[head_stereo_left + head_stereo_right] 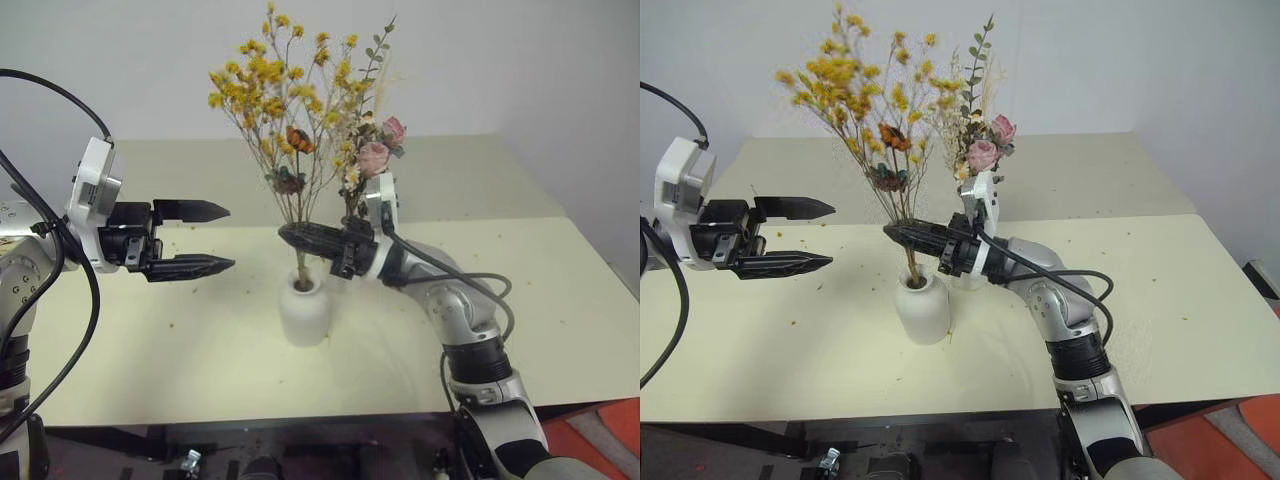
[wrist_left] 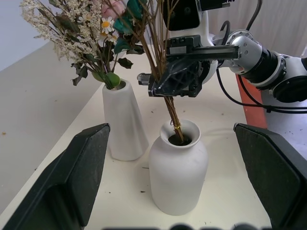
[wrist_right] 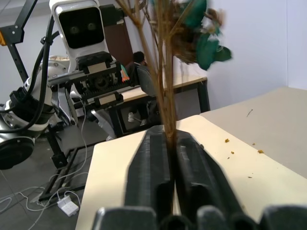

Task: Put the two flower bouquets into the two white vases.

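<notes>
The yellow-orange bouquet (image 1: 270, 80) stands upright with its thin stems down in the mouth of the short round white vase (image 1: 304, 312). My right gripper (image 1: 284, 236) comes in from the right just above that vase, shut on the stems (image 3: 167, 110), which run up between its two fingers. The pink rose bouquet (image 1: 375, 155) sits in the tall slim white vase (image 2: 122, 120), just behind the round one and mostly hidden by my right arm in the eye views. My left gripper (image 1: 228, 238) hovers left of the round vase, open and empty, pointing at it.
The cream table (image 1: 150, 360) carries scattered yellow petal crumbs around the vases. A second table surface lies behind, against a white wall. An orange-red object (image 1: 600, 430) sits beyond the table's near right corner. A person (image 3: 139, 60) sits far back in the room.
</notes>
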Robot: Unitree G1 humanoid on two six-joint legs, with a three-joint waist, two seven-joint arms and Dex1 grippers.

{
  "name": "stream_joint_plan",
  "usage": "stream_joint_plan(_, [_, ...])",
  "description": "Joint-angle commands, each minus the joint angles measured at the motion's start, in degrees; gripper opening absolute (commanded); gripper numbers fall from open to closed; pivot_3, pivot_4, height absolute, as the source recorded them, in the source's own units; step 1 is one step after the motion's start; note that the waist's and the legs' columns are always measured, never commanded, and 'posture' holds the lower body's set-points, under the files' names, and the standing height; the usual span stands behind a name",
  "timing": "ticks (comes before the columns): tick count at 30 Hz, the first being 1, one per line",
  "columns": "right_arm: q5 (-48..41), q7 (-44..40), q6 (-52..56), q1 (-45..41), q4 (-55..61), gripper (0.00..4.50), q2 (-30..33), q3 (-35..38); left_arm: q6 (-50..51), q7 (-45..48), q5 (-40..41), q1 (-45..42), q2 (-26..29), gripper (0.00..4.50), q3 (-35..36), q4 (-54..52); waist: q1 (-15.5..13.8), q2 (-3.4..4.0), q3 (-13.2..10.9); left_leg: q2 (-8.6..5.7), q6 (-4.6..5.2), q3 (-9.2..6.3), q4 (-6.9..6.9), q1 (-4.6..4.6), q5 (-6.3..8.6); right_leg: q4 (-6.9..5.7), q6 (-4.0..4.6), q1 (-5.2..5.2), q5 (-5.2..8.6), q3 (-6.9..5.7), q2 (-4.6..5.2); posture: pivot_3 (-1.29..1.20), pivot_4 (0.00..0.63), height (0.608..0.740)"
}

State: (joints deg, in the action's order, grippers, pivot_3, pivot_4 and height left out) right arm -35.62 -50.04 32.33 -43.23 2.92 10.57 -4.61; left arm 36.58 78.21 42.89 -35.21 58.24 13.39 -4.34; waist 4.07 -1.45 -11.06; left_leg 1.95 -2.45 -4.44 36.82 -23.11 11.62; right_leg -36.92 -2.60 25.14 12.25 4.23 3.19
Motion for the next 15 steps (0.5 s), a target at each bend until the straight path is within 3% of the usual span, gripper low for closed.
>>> stream_joint_plan(1, [0.0, -1.2, -2.2, 0.5, 1.4, 1.69, 0.3, 0.4, -0.1, -0.1, 0.8, -0.4, 1.1, 4.5, 1.8, -1.5, 0.0, 0.0, 0.0, 0.0, 0.0, 0.0, 0.0, 0.0, 0.0, 0.0, 0.0, 0.0, 0.0, 0.0, 0.0, 0.0, 0.15, 0.74])
stream_joint_plan(9, [2.4, -3.5, -5.4, 2.4, 2.2, 4.46, 3.2, 0.2, -0.3, 0.3, 0.5, -0.9, 1.2, 4.5, 1.4, -0.8, -0.1, 0.0, 0.0, 0.0, 0.0, 0.0, 0.0, 0.0, 0.0, 0.0, -0.01, 0.0, 0.01, 0.0, 0.0, 0.0, 0.15, 0.74])
stream_joint_plan(15, [4.8, -8.4, -7.5, 2.7, 2.4, 4.46, 9.2, -0.8, -0.7, 0.5, 0.0, -1.4, 1.2, 4.5, 1.0, -0.1, -0.1, 0.0, 0.0, -0.01, 0.0, 0.0, 0.0, -0.01, 0.0, 0.01, -0.02, 0.0, 0.01, 0.0, 0.0, 0.0, 0.15, 0.74])
